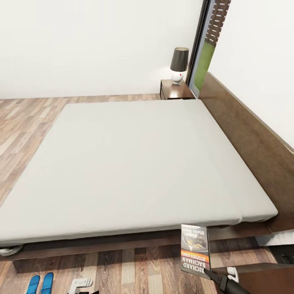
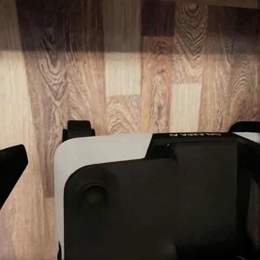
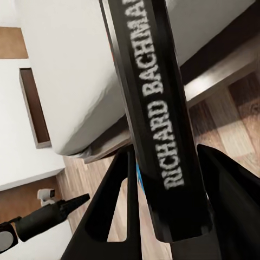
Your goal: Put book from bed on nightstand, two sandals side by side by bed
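My right gripper is shut on the book, holding it upright above the floor just off the near edge of the bed. In the right wrist view the book's spine, lettered "Richard Bachman", is clamped in the right gripper. The two blue sandals lie side by side on the floor by the bed. Close to their right, my left gripper hangs open and empty over the planks. A nightstand stands at the bed's far side.
A dark-shaded lamp occupies the far nightstand's top. Another dark wooden cabinet top lies at lower right, just beside my right arm. The headboard runs along the right wall. Wood floor lies between me and the bed.
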Tool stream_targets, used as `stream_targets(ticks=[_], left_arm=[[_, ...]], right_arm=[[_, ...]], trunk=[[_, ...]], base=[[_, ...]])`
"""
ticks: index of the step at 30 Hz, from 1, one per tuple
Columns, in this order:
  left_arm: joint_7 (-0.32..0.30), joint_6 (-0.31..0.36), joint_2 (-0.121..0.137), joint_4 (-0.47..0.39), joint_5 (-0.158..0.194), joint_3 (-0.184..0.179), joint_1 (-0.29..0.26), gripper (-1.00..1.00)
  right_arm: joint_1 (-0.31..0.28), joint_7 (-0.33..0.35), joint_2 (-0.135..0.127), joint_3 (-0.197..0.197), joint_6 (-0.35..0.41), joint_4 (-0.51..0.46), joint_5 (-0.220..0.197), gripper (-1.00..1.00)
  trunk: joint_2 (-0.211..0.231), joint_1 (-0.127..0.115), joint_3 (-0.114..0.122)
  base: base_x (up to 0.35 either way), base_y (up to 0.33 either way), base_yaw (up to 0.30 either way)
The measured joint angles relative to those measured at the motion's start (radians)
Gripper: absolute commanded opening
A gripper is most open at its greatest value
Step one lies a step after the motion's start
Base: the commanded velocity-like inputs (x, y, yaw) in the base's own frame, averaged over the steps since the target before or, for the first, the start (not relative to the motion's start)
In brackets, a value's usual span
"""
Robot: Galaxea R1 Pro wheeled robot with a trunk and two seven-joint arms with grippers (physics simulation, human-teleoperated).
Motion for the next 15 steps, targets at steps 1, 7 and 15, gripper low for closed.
stream_targets(ticks=[1, 7, 15], left_arm=[[0.000, 0.000, -0.007, 0.001, 0.000, 0.000, 0.001, 1.00], [0.000, 0.000, -0.023, 0.000, 0.000, 0.001, 0.016, 1.00], [0.000, 0.000, -0.024, 0.000, 0.000, 0.001, 0.018, 1.00]], right_arm=[[0.000, 0.000, 0.000, 0.000, 0.000, 0.001, 0.000, -1.00], [0.000, 0.000, 0.000, 0.000, 0.000, 0.002, 0.000, -1.00], [0.000, 0.000, 0.000, 0.000, 0.000, 0.003, 0.000, -1.00]], trunk=[[0.000, 0.000, 0.002], [0.000, 0.000, 0.011], [0.000, 0.000, 0.024]], base=[[0.000, 0.000, 0.000], [0.000, 0.000, 0.000], [0.000, 0.000, 0.035]])
